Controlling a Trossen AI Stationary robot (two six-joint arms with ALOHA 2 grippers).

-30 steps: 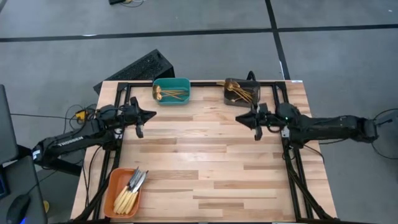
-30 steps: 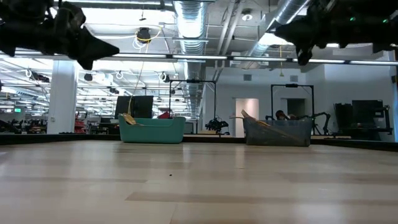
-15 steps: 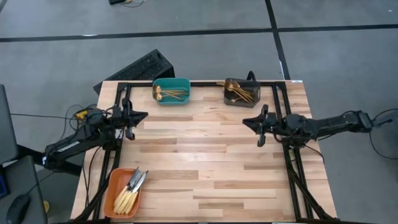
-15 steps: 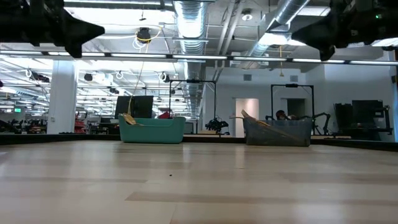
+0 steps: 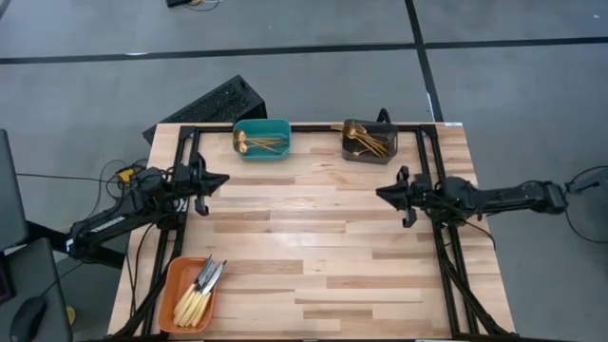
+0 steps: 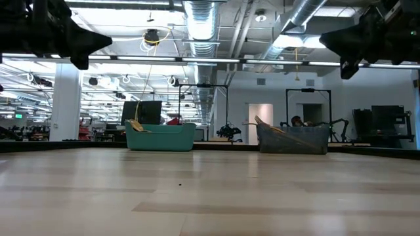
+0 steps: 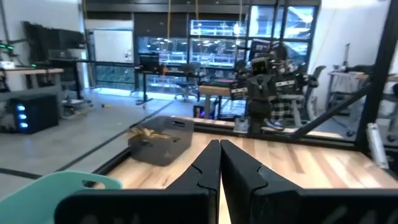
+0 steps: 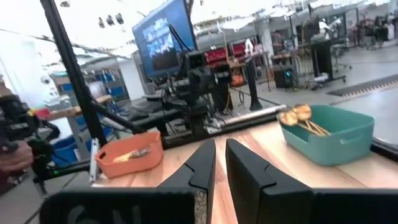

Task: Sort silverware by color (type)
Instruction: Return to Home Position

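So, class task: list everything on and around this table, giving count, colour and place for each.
Table: one, pale wood, under both arms.
Teal bin: one, teal, far edge, left of centre.
Dark grey bin: one, dark grey, far edge, right of centre.
Orange bin: one, orange, near left corner.
Teal-bin cutlery: several, gold, count unclear, inside the teal bin.
Grey-bin cutlery: several, gold, count unclear, inside the dark grey bin.
Knives: several, silver blades with pale yellow handles, in the orange bin.
Large box-like object: one, black, on the floor beyond the far left corner.
Left gripper: one, dark, shut, empty, raised over the left side.
Right gripper: one, dark, shut, empty, raised over the right side.
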